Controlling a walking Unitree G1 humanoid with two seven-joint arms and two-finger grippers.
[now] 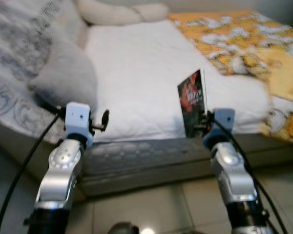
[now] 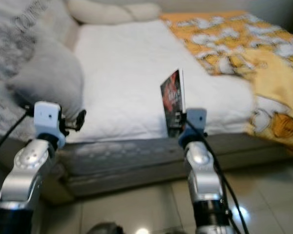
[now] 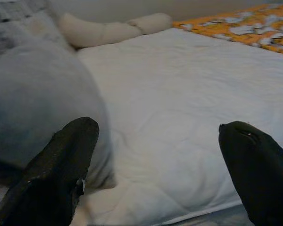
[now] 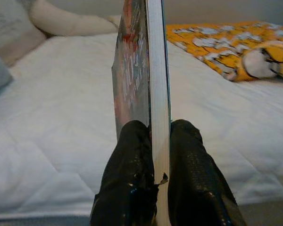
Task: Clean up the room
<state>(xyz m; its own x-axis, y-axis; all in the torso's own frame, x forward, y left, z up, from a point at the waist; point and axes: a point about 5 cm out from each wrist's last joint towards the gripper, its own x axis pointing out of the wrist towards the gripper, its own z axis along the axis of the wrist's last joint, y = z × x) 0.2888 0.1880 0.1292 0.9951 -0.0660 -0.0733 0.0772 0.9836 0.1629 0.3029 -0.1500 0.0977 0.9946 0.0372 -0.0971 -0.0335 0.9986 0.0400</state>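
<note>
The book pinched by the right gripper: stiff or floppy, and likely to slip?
The book probably stays stiff: it stands upright, unbent, above the right gripper. It seems light, being thin. It may pivot or slip, since the fingers clamp only its bottom edge.

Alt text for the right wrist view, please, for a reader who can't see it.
The right gripper pinches a thin book upright and edge-on between its two black fingers, dark red cover on one side, white pages facing the camera. Behind lies a white mattress, with an orange patterned blanket and a cream pillow further back.
</note>
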